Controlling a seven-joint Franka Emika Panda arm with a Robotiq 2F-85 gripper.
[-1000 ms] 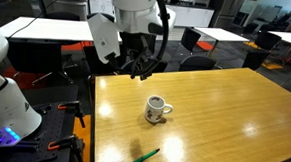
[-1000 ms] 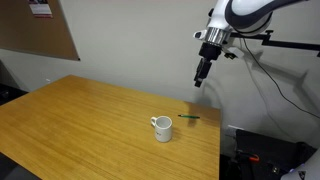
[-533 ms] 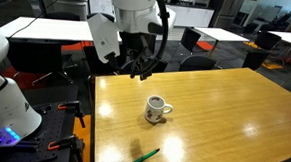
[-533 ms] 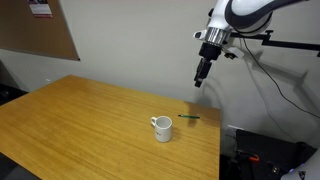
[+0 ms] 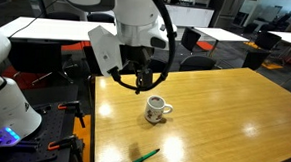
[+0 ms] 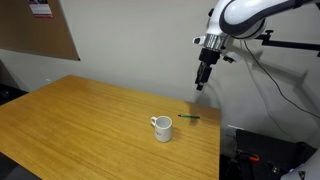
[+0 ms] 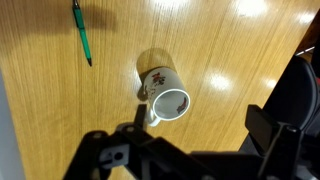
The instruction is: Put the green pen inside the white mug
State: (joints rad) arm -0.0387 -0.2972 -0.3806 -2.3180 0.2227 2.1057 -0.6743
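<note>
1. The gripper (image 5: 137, 84) is held in the air above the wooden table (image 5: 234, 111), well clear of its surface. In the wrist view its jaws are seen spread wide, and nothing is gripped between them.
2. The white mug (image 7: 166, 90) is seen below the gripper in the wrist view. It is set upright on the table, its white interior exposed.
3. The green pen (image 7: 82, 33) is laid flat on the table, apart from the mug and untouched. In an exterior view it (image 5: 144, 157) is found near the table's near edge.
</note>
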